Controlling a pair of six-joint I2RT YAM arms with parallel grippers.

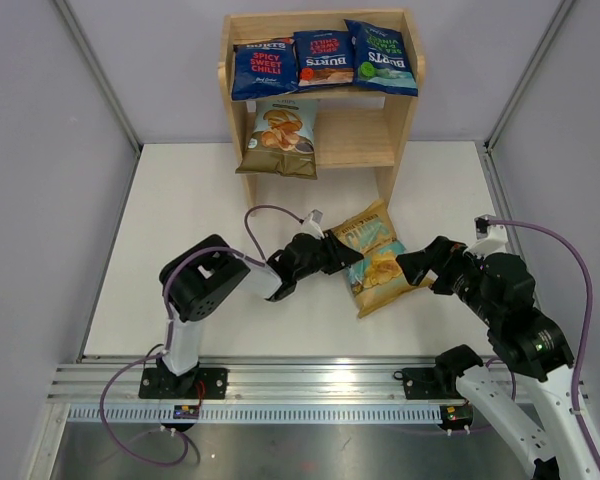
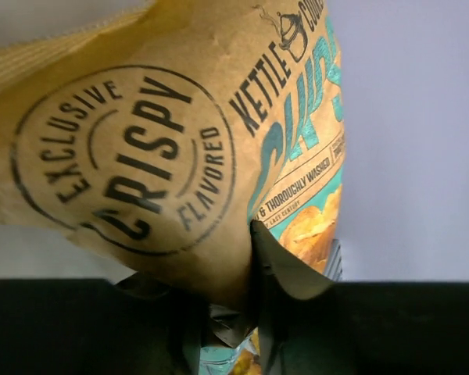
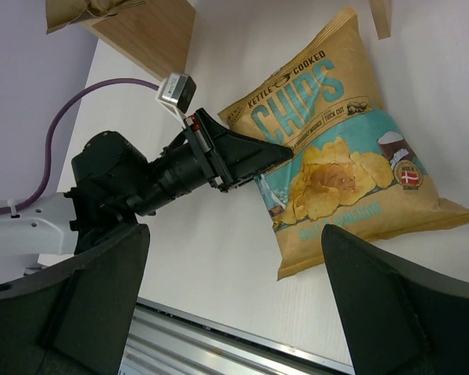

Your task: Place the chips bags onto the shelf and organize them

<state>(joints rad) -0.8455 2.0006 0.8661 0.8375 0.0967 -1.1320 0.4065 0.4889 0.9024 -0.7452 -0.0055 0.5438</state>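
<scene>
Currently gripped: yellow/teal bag (image 1: pixel 380 262), lying flat on the table (image 1: pixel 180 200), taken at its left edge, in the upper half.
Left gripper (image 1: pixel 341 250): fingers closed onto that edge, with creased foil pinched between them in the left wrist view.
Right gripper (image 1: pixel 417 266): fingers wide apart, holding nothing, well above the bag's right edge.
Shelf (image 1: pixel 401 120): at the far side of the table, right by the held bag's top corner.
Top tier: filled by three Burts bags (image 1: pixel 324 57) side by side.
Lower tier: Cassava bag (image 1: pixel 280 135) on the left half, apparently hanging a little over the front rim; right half bare.
Step in hand: most likely securing the pinch before lifting the last bag.
Doing it well: take a good fold of foil, not just the seam; lift slowly to avoid peeling the foil out of the pinch; carry low enough to pass under the top board, high enough to clear the raised rim; set down on the bare right half.
Risk: thin edge hold likely to slip; hanging bag likely to swing and nudge the Cassava bag.
Right arm: best kept ready to grip the bag as well.
</scene>
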